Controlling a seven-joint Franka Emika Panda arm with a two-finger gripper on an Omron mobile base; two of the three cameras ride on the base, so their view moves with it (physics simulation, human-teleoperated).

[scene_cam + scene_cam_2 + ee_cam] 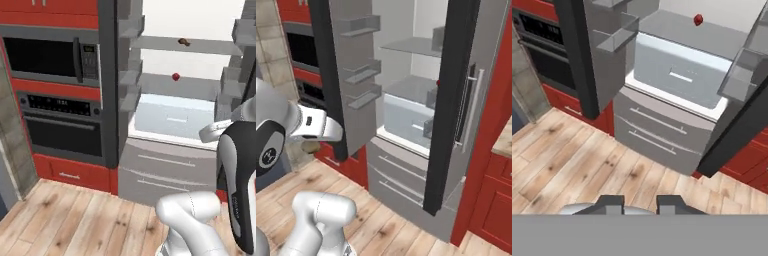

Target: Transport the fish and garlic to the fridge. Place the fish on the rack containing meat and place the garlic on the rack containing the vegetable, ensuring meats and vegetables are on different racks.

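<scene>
The fridge (172, 87) stands open ahead, with a white inside and clear shelves (677, 30). A small brown item (183, 42) lies on the upper shelf. A small round red item (175, 76) (698, 20) sits on the shelf below. In the right base view the garlic (310, 146), a beige-brown lump, sits right under my white hand (318, 125), well short of the fridge. My gripper (640, 202) points down at the floor and fridge front, its dark fingertips (613, 202) close together and shut on the garlic. The fish is out of view.
Both dark grey fridge doors are swung out: the left one with grey bins (353, 75) and the right one (448, 100). Grey freezer drawers (654, 135) sit below the fridge opening. A red-framed black wall oven (60, 122) and a tile wall (12, 130) stand left. Wood floor (572, 160) lies ahead.
</scene>
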